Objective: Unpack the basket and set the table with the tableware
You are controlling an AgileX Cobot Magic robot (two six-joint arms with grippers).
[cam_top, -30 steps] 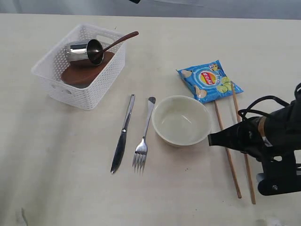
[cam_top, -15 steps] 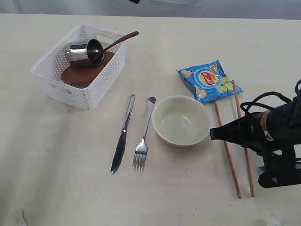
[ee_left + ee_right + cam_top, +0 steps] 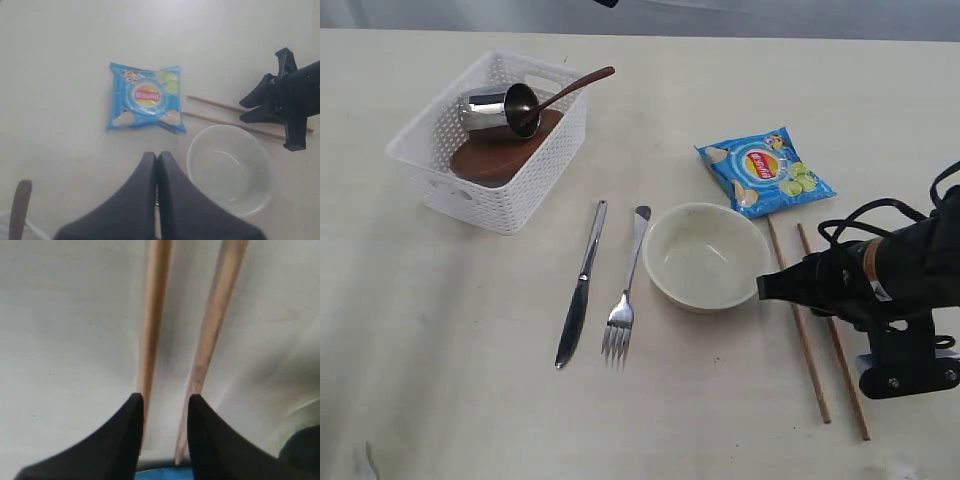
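Note:
The white basket (image 3: 485, 190) stands at the back left of the table (image 3: 440, 350). In it are a steel cup (image 3: 490, 108), a brown plate (image 3: 500, 155) and a wooden spoon (image 3: 575, 88). On the table lie a knife (image 3: 580, 290), a fork (image 3: 625, 295) and a cream bowl (image 3: 705, 255). Two chopsticks (image 3: 811, 370) lie right of the bowl. My right gripper (image 3: 767, 288) hovers low over them, open, and both chopsticks (image 3: 155, 315) rest on the table under its tips (image 3: 165, 400). My left gripper (image 3: 156, 156) is shut and empty, high up beyond the back edge of the table.
A blue chip bag (image 3: 765, 172) lies behind the bowl, just past the far ends of the chopsticks. In the left wrist view the bag (image 3: 145, 97) and the right arm (image 3: 285, 97) both show. Bare tabletop runs along the front and left.
My right gripper has opened and let go of the chopsticks. They have slid toward the front and the bowl, so the right one's far end is clear of the chip bag.

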